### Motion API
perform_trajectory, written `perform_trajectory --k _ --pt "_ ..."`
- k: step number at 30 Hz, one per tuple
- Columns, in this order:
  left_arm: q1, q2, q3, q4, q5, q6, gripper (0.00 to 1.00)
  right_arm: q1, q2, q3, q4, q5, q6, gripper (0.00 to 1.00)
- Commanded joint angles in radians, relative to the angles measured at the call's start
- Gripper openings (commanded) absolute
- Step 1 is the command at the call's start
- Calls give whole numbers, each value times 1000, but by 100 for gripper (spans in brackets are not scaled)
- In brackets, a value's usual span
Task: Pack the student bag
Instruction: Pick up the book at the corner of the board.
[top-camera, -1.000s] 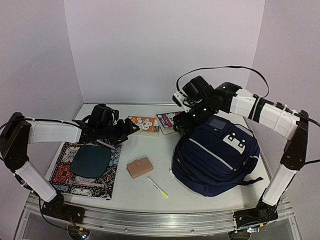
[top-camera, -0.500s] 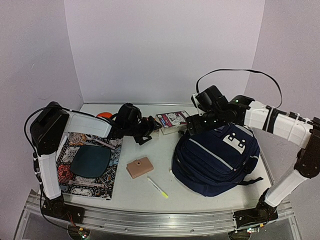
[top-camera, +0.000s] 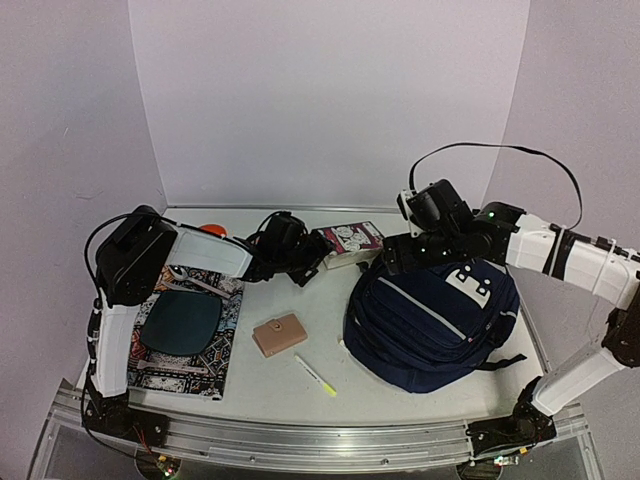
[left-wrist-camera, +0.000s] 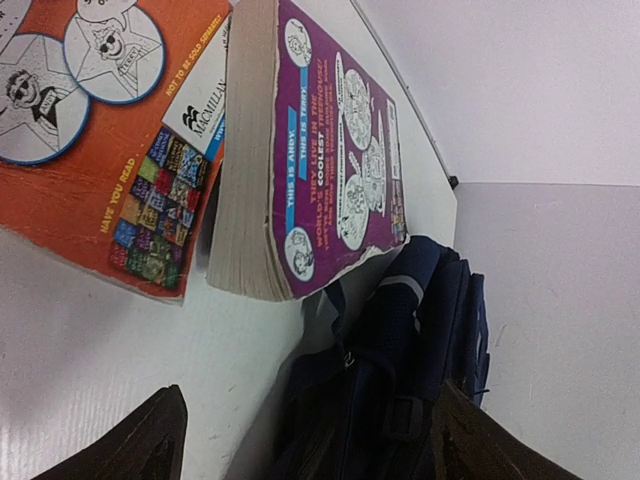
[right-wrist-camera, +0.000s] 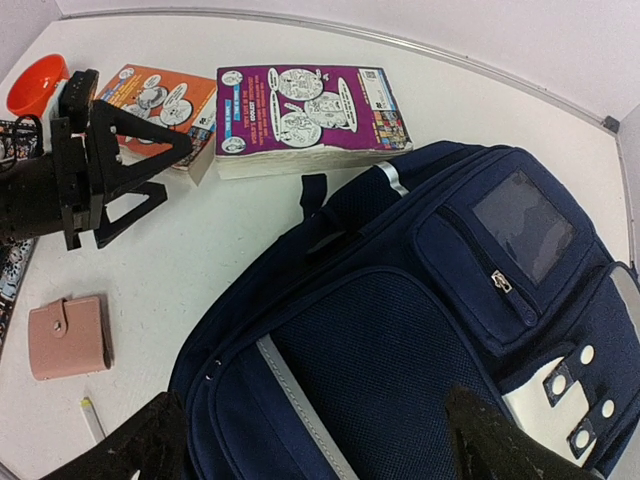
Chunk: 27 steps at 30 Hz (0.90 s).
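The student bag (top-camera: 430, 320) is a navy backpack with grey stripes, lying on the right half of the table; it also shows in the right wrist view (right-wrist-camera: 400, 350) and the left wrist view (left-wrist-camera: 400, 380). My right gripper (top-camera: 392, 258) hovers over the bag's upper left end, open and empty, with its fingertips (right-wrist-camera: 130, 450) wide over the front pocket. My left gripper (top-camera: 305, 266) stands open and empty just left of the bag, beside a purple book (left-wrist-camera: 330, 160) and an orange book (left-wrist-camera: 100, 130). From the right wrist the left gripper (right-wrist-camera: 178, 168) shows open by the orange book (right-wrist-camera: 160, 100).
The purple book (top-camera: 348, 240) lies by the back wall. A pink wallet (top-camera: 280, 335) and a pen (top-camera: 315, 375) lie mid-table. A patterned mat (top-camera: 170, 350) with a dark oval object (top-camera: 180, 320) on it is at the left. An orange bowl (right-wrist-camera: 35, 85) sits at the back left.
My left gripper has travelled right, from over the patterned mat's edge to the two books beside the bag. My right gripper has drawn back from the books to over the bag and opened wider.
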Motion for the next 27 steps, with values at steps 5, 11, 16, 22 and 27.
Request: perform_trajectory --k 5,11,16,22,27 --pt "-19 102 105 50 -81 -70 85 -3 -63 -21 -1 36 -10 92" --pt "-19 159 157 59 -96 -71 85 -4 -56 -29 1 22 -18 93" --pt "-19 199 184 65 -116 -90 85 -7 -57 -29 1 25 -34 93" --pt "-18 260 236 77 -111 -117 85 -14 -58 -26 1 25 -47 94" --pt "-18 278 247 97 -149 -154 84 -18 -58 -29 1 22 -50 94"
